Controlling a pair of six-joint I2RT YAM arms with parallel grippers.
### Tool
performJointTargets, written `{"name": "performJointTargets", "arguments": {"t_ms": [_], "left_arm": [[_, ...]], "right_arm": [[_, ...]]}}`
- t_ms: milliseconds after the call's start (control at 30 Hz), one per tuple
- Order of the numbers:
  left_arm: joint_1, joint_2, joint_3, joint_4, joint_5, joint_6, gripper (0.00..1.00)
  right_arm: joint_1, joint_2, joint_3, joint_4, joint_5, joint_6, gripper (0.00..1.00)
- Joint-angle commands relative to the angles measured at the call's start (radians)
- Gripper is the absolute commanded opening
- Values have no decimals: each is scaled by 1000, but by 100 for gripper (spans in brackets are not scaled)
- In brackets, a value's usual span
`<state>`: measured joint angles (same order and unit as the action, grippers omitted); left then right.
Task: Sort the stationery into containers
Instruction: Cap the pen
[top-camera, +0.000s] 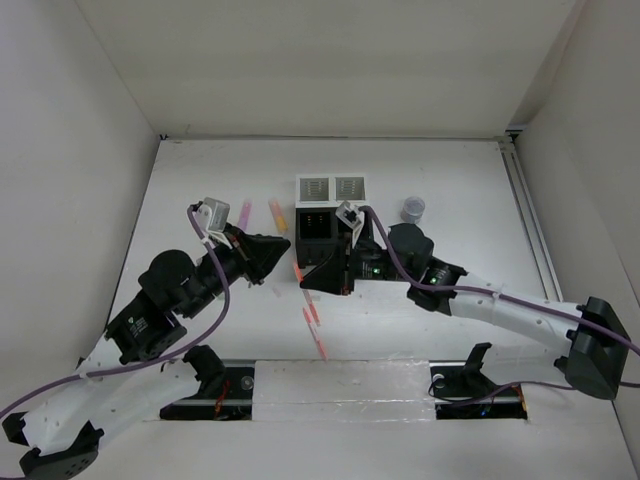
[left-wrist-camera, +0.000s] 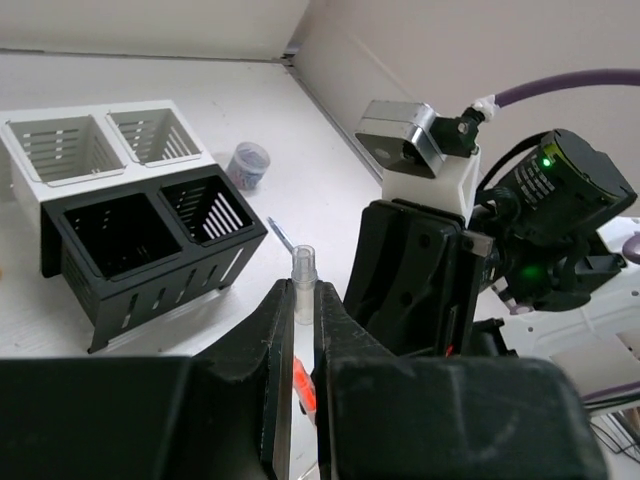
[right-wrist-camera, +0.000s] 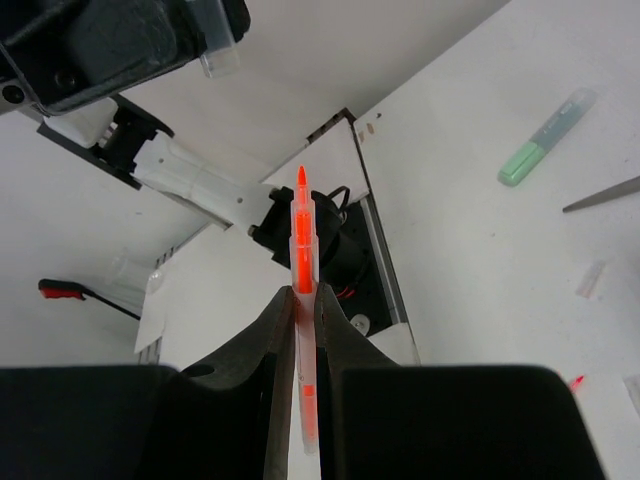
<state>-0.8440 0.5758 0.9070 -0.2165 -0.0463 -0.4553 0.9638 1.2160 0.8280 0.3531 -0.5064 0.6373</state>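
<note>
In the top external view the left gripper (top-camera: 283, 250) and the right gripper (top-camera: 311, 281) meet nose to nose just left of centre, in front of the organiser (top-camera: 331, 187). A short orange streak shows between their tips; this view does not show which one holds it. Two thin red pens (top-camera: 313, 313) lie slanted below the grippers. A pink highlighter (top-camera: 243, 212) and an orange highlighter (top-camera: 278, 215) lie left of the organiser, and a round grey item (top-camera: 413, 209) lies to its right.

In the left wrist view the left gripper (left-wrist-camera: 304, 312) is pinched narrow on a small clear cap (left-wrist-camera: 303, 278). The cap's long axis runs straight up the frame, its clear end sticking up past the fingertips and part of a separate orange pen showing lower in the gap. The organiser's black compartments (left-wrist-camera: 120, 235) and white compartments (left-wrist-camera: 60, 150) sit at the upper left.

In the right wrist view the right gripper (right-wrist-camera: 303, 302) is clamped on an orange pen (right-wrist-camera: 302, 235). The pen stands vertical at frame centre, its pointed tip aimed at the top edge and its clear barrel running down between the fingers. A green highlighter (right-wrist-camera: 548, 137) lies slanted at the upper right.
</note>
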Motion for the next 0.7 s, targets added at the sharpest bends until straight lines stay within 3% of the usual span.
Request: {"name": "performJointTargets", "arguments": {"t_ms": [0, 300, 433, 667], "left_arm": [[2, -21, -23, 75, 59, 24, 0], [2, -30, -42, 106, 16, -19, 0], [2, -39, -51, 106, -73, -52, 0], [2, -39, -51, 124, -64, -63, 0]], "right_arm": [[7, -27, 49, 70, -15, 7, 0], [7, -47, 39, 144, -40, -5, 0], [7, -44, 28, 170, -27, -5, 0], [7, 11, 59, 190, -27, -14, 0]]}}
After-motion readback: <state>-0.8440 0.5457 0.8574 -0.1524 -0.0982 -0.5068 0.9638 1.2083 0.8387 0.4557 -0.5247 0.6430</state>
